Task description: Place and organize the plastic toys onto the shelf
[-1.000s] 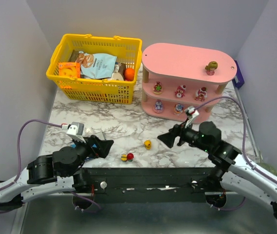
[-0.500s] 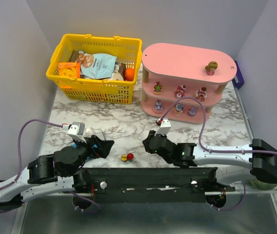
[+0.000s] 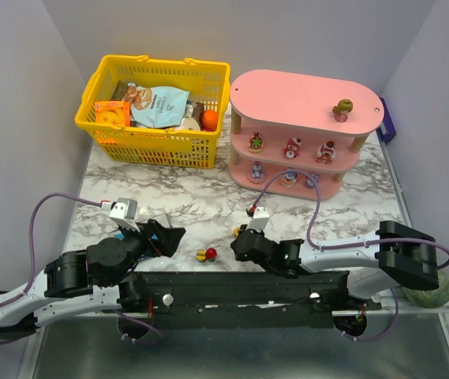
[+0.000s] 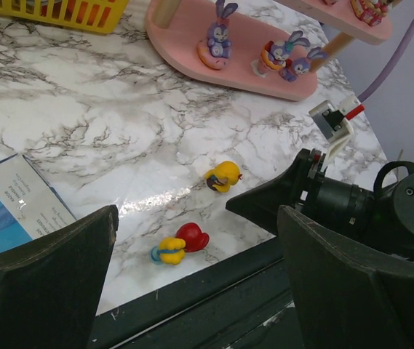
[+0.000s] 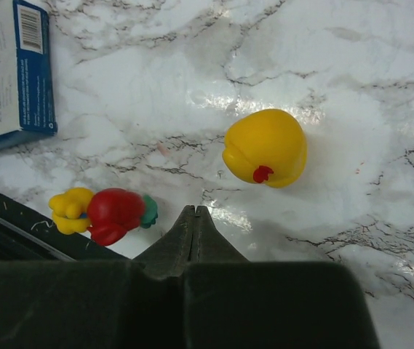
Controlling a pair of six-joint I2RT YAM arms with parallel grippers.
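Observation:
Two plastic toys lie loose on the marble table: a yellow duck (image 3: 238,232) (image 5: 266,147) (image 4: 223,175) and a red-and-yellow figurine (image 3: 206,254) (image 5: 105,214) (image 4: 181,243). My right gripper (image 3: 233,243) (image 5: 194,211) is shut with nothing in it. Its tips rest low over the table between those two toys. My left gripper (image 3: 173,236) (image 4: 198,215) stands wide open and empty, left of the red figurine. The pink shelf (image 3: 303,99) (image 4: 228,65) stands at the back right. Several figurines stand on its middle and lower tiers and one (image 3: 342,109) stands on top.
A yellow mesh basket (image 3: 106,134) of snack packets stands at the back left beside the shelf. A flat blue box (image 5: 10,73) (image 4: 17,211) lies on the table under my left gripper. The black base rail (image 3: 232,288) runs along the near table edge.
My right arm has swung from the right side down to the table's near middle, and its gripper has gone from open to shut. The left arm has not moved.

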